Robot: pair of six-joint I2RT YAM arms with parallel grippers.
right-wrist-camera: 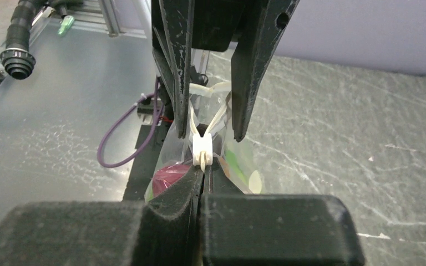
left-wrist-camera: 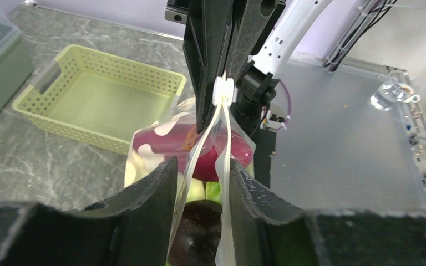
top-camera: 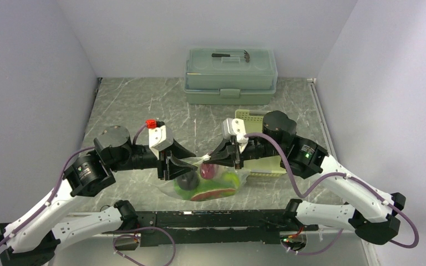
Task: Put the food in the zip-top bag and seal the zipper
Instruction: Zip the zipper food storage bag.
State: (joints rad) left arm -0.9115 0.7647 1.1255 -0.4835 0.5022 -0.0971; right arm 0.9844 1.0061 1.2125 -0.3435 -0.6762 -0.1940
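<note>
The clear dotted zip-top bag (top-camera: 238,176) hangs between my two grippers near the table's front edge. Inside it I see a dark round piece (left-wrist-camera: 199,227), a magenta root (left-wrist-camera: 199,152), green fruit (top-camera: 233,178) and a red watermelon slice (top-camera: 213,194). My right gripper (right-wrist-camera: 204,172) is shut on the bag's mouth edge just behind the white zipper slider (right-wrist-camera: 202,148). My left gripper (left-wrist-camera: 202,177) straddles the mouth, jaws apart. The two zipper strips (left-wrist-camera: 227,138) run separately between its fingers, so the mouth is spread there. Both grippers also show in the top view: left (top-camera: 173,166), right (top-camera: 222,157).
A pale yellow-green perforated tray (left-wrist-camera: 97,100) lies behind the bag, under the right arm (top-camera: 305,155). A lidded grey-green box (top-camera: 231,75) stands at the back wall. A black rail (top-camera: 211,219) runs along the front edge just below the bag.
</note>
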